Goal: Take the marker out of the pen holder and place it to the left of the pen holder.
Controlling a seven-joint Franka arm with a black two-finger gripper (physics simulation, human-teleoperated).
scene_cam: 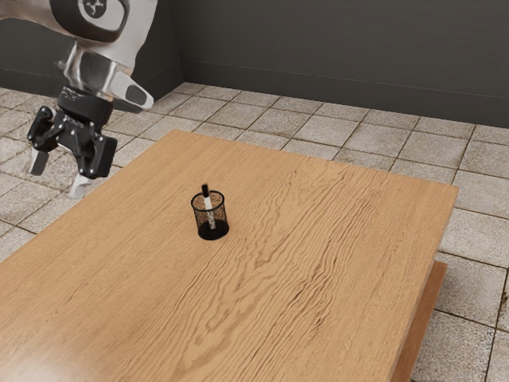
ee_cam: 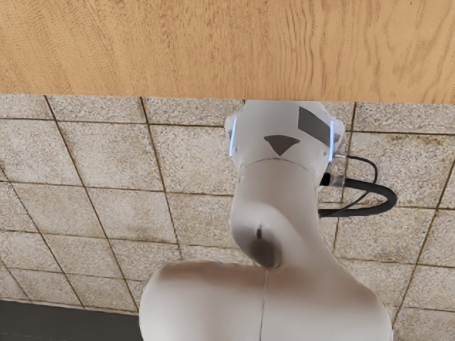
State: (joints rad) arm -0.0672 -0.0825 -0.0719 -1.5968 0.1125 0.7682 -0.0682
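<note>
Inside pen holder (scene_cam: 220, 219): marker (scene_cam: 207, 202). Gripper (scene_cam: 60, 174) well apart, fingers spread.

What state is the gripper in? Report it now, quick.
Gripper: open, jaws apart, holding nothing; the marker stands in the pen holder.

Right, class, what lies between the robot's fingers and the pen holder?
Between the fingers and the pen holder, the exterior view shows a little tiled floor, then bare tabletop.
</note>
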